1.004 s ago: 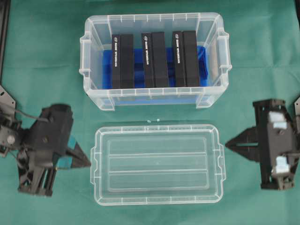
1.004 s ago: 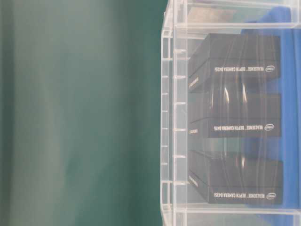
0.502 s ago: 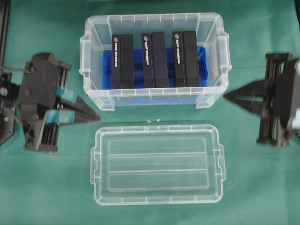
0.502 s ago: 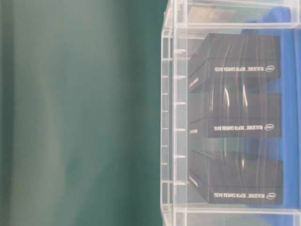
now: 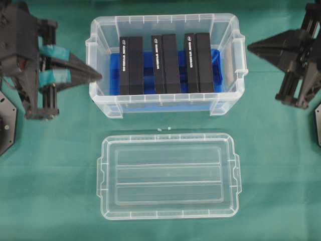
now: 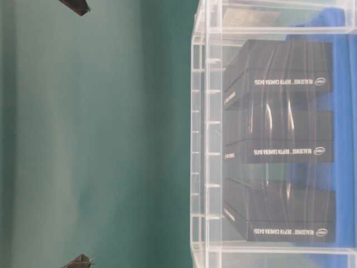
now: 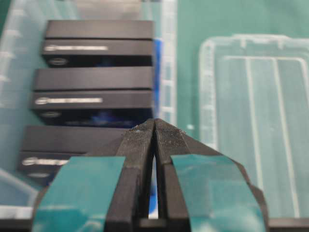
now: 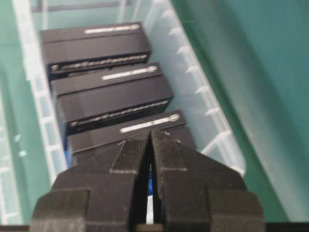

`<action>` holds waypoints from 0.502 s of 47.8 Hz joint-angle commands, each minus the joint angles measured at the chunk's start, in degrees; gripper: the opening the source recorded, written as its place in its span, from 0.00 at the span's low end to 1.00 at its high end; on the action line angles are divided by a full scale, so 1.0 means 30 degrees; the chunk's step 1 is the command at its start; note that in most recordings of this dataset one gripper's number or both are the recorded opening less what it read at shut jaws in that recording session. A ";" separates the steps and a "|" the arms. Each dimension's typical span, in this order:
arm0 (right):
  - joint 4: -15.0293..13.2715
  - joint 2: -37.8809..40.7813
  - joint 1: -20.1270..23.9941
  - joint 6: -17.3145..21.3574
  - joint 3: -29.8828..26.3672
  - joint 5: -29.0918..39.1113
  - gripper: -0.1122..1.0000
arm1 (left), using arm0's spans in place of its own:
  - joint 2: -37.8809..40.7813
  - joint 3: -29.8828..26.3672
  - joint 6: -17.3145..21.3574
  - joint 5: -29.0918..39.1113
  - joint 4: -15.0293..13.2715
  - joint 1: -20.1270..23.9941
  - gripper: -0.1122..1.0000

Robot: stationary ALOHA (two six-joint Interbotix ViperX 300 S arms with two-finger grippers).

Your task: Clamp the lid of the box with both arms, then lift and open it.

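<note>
The left gripper [image 5: 96, 76] is clenched on nothing, its tip beside the left end of the box [image 5: 165, 20]. The lid [image 5: 168, 175] lies flat on the green cloth [image 5: 281, 165] below the box. The right gripper [image 5: 252, 47], clenched too, points at the box's right end

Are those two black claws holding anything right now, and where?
Nothing is held. The left gripper and right gripper both have their jaws shut on nothing, beside the box; the lid lies untouched on the cloth.

I see the clear lid [image 5: 169, 175] lying flat on the cloth just in front of the open box [image 5: 165, 64], which holds three black cartons
</note>
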 commanded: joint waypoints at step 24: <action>-0.0498 -0.1465 -0.3809 -0.0029 0.1992 -0.3369 0.10 | -0.2080 0.1992 0.0059 -0.2109 -0.0117 0.2607 0.11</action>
